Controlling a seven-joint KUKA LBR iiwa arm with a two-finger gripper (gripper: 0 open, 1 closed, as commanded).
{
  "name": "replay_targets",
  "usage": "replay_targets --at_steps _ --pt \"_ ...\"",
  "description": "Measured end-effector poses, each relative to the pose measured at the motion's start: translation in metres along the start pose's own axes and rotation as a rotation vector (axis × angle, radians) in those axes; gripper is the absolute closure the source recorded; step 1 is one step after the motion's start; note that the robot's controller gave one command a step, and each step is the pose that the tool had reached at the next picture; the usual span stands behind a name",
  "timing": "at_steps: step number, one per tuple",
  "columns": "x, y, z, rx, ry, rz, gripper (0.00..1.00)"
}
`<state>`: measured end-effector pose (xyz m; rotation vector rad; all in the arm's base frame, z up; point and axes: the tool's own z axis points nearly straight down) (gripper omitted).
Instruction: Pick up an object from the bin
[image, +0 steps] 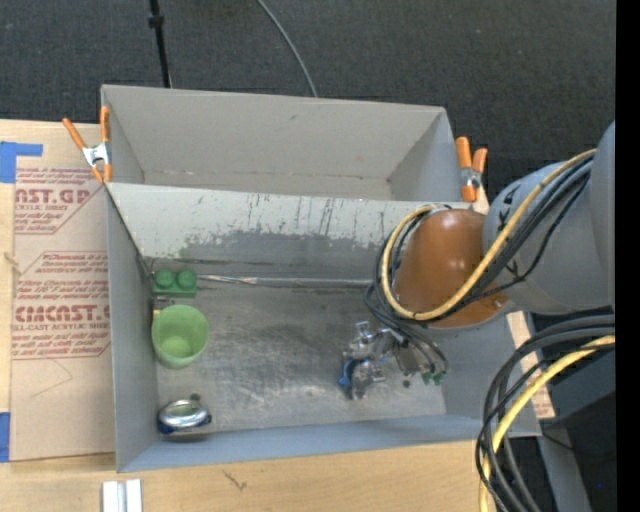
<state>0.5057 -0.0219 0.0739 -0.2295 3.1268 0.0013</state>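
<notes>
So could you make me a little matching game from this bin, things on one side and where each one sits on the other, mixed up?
Things:
1. dark green block
2. light green cup
3. shiny silver object
4. gripper

Places in the bin:
A. near left corner
B. right part of the floor
C. left side, between two other things
D. left side, at the foot of the back wall

Pairs: 1-D, 2-C, 3-A, 4-B
</notes>
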Motion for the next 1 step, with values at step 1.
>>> replay_targets --at_steps 1 --pt "-0.0184 0.0011 -0.1799 0.002 -0.004 -0.020 1.00"
